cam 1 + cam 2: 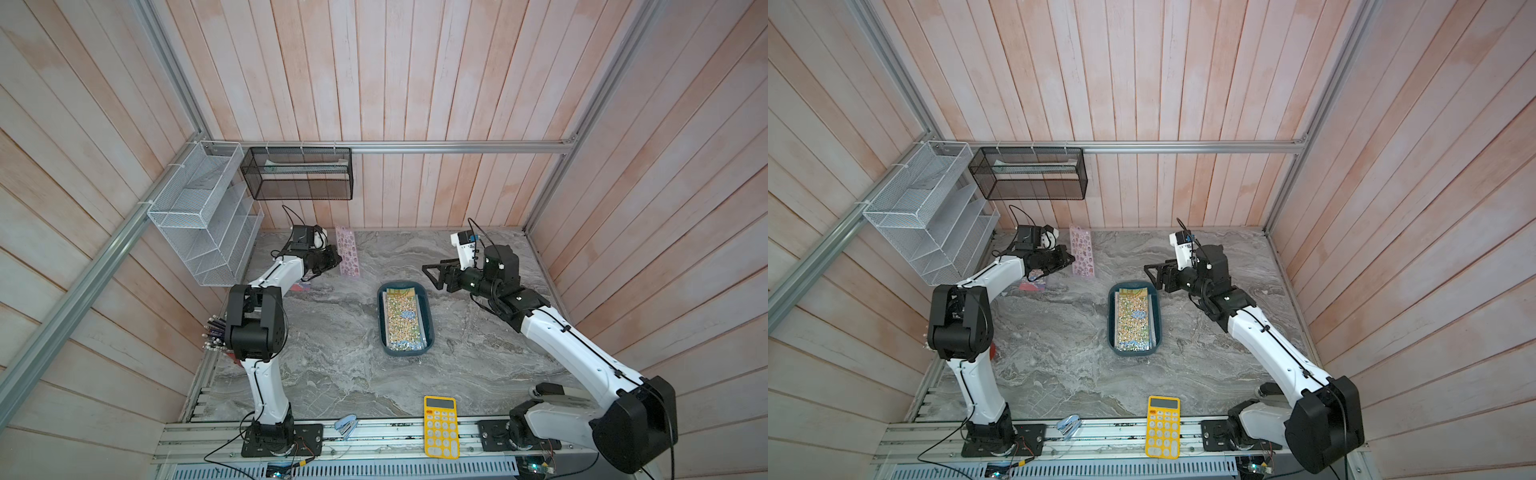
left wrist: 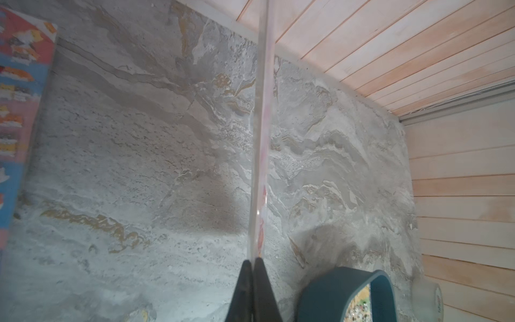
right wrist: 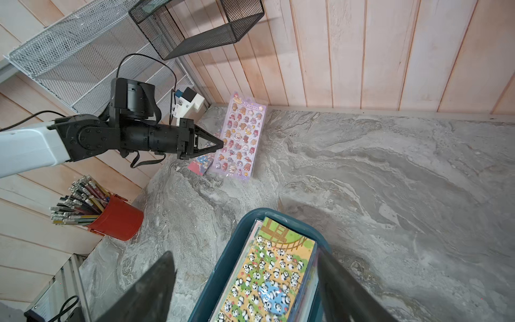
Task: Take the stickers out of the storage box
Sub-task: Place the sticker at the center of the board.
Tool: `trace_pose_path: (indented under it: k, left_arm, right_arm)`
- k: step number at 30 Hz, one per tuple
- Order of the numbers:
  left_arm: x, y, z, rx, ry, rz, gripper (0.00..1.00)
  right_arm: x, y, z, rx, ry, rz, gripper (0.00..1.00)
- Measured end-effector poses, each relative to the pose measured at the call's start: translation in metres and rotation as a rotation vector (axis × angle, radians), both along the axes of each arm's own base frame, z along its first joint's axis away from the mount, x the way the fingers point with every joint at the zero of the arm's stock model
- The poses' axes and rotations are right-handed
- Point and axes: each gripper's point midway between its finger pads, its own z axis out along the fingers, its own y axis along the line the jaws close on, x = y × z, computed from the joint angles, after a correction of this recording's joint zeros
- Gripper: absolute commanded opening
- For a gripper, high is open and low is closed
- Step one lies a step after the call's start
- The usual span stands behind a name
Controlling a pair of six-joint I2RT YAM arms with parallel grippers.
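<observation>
Left pincer (image 1: pixel 338 260) clenched on lilac sticker sheet (image 1: pixel 350 249), 10 o'clock from box (image 1: pixel 430 332). Lay it flat beside red-blue sheet (image 1: pixel 1034 286) before letting go. Right pincer (image 1: pixel 434 277) released, at box's 1 o'clock; pinch top sheet only. Counts: two pincers, one box, one stack (image 1: pixel 404 322) inside (sheets uncountable), two sheets out.

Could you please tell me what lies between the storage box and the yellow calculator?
Nothing: in both top views, only bare marble tabletop separates the storage box from the yellow calculator.
</observation>
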Motion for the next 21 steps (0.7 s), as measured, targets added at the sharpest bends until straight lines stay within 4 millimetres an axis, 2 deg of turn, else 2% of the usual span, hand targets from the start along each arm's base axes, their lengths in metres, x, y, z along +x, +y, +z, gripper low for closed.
trace_pose_path:
  k: [5, 8, 15, 18, 21]
  left_arm:
    - [0.002, 0.009, -0.035, 0.057, 0.096, 0.007, 0.00]
    - [0.003, 0.019, -0.048, 0.094, 0.138, 0.023, 0.00]
    - [0.014, 0.044, -0.070, 0.174, 0.203, 0.052, 0.00]
    - [0.014, 0.046, -0.083, 0.193, 0.230, 0.044, 0.00]
    - [0.013, 0.047, -0.084, 0.206, 0.232, 0.036, 0.00]
  right_arm:
    - [0.001, -0.002, -0.002, -0.007, 0.005, -0.010, 0.80]
    - [0.001, -0.002, -0.003, -0.010, 0.007, -0.010, 0.80]
    - [0.000, -0.003, -0.008, -0.020, 0.014, -0.015, 0.81]
    - [0.000, -0.004, -0.013, -0.028, 0.025, -0.019, 0.80]
    - [0.000, -0.005, -0.016, -0.033, 0.031, -0.024, 0.80]
